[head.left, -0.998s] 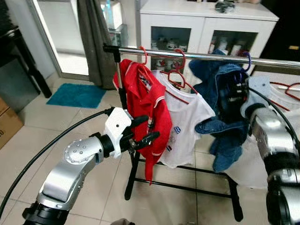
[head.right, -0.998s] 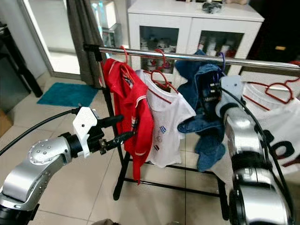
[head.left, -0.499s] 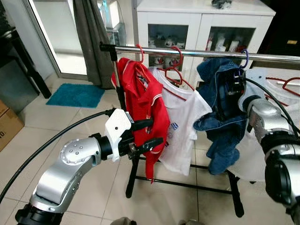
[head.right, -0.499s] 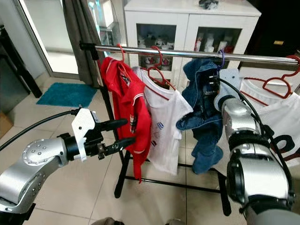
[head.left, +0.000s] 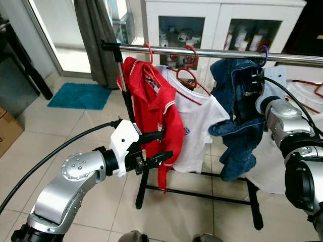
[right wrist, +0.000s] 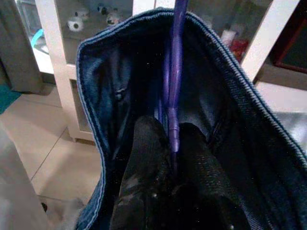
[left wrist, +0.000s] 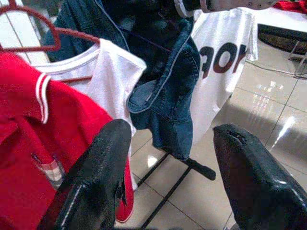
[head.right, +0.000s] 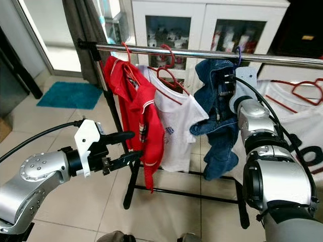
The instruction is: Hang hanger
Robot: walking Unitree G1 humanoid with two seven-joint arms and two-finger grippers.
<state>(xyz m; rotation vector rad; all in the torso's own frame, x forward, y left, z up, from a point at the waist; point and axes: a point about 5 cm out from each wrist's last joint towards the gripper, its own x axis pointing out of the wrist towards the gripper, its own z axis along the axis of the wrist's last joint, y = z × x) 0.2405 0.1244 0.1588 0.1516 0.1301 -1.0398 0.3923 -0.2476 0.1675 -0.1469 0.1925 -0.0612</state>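
A purple hanger (right wrist: 173, 72) carries a blue denim garment (head.left: 241, 116). Its hook (head.left: 264, 52) sits at the silver rail (head.left: 202, 52) and looks looped over it. My right gripper (right wrist: 170, 143) is shut on the hanger's stem, tucked inside the denim collar just below the rail (head.right: 229, 88). My left gripper (head.left: 159, 147) is open and holds nothing. It hovers in front of the red shirt (head.left: 156, 101), lower than the rail. In the left wrist view its two black fingers (left wrist: 96, 177) stand wide apart, facing the hung clothes.
A white T-shirt (head.left: 199, 121) on a red hanger hangs between the red shirt and the denim. Another white printed shirt (head.right: 298, 136) hangs at the right. The rack's black base bar (head.left: 202, 194) crosses the tiled floor. A white cabinet (head.left: 217, 22) stands behind, a teal mat (head.left: 75, 96) at the left.
The camera has dipped and drawn a little closer to the rack. My right gripper stays shut on the purple hanger at the rail. My left gripper stays open by the red shirt.
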